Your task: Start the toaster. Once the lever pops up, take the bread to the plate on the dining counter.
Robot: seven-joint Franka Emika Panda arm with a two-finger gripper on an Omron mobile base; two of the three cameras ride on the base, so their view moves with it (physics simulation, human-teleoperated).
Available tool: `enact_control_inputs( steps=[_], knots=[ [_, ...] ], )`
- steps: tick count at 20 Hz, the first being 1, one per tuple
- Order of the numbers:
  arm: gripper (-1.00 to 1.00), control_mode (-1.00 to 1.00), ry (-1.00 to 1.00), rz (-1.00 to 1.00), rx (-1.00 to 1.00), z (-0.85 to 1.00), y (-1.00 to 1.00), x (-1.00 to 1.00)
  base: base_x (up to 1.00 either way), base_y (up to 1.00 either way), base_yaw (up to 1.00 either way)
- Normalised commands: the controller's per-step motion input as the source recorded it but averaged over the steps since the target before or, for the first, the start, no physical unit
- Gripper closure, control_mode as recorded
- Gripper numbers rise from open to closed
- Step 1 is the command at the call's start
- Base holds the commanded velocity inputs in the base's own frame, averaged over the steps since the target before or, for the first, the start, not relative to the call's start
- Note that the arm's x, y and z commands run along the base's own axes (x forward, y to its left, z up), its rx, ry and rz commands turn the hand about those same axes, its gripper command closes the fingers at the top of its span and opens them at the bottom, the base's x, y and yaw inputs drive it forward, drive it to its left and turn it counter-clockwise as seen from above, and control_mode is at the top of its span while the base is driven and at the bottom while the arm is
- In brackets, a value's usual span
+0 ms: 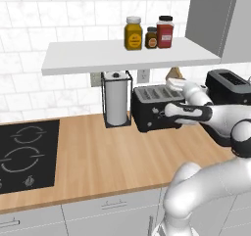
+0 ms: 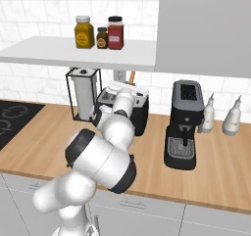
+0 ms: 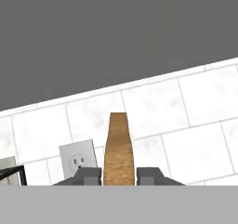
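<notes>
The black toaster (image 1: 156, 107) (image 2: 139, 113) stands on the wall counter beside the paper-towel holder. My gripper (image 1: 173, 82) (image 2: 130, 86) (image 3: 118, 176) hovers just above its slots, pointing up toward the tiled wall. It is shut on the bread (image 3: 119, 148), a thin slice seen edge-on with its tan crust between my fingertips (image 3: 88, 176). The slice's tan tip (image 1: 174, 73) (image 2: 131, 77) pokes up behind the hand, under the shelf. The plate and the dining counter are out of view.
A white shelf (image 1: 127, 56) (image 2: 73, 51) with jars hangs low over the toaster. A black coffee machine (image 1: 228, 85) (image 2: 186, 122) stands to the right, with two spray bottles (image 2: 220, 115) beyond it. A paper-towel holder (image 1: 116, 103) and a cooktop (image 1: 27, 154) lie to the left.
</notes>
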Motion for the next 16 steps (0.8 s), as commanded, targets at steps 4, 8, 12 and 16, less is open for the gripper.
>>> enact_control_inputs(
  steps=[4,8,12,16],
  knots=[
    [1.00,-1.00,-0.07,-0.05,0.09,0.06,0.05,-0.41,0.00,0.00,0.00],
    [1.00,-1.00,-0.09,-0.03,0.12,0.04,0.07,-0.62,0.00,0.00,0.00],
    [1.00,-1.00,-0.23,0.00,0.21,0.01,0.14,-0.94,0.00,0.00,0.00],
    [1.00,-1.00,-0.23,0.00,0.27,0.31,0.03,-0.98,0.00,0.00,0.00]
  ],
)
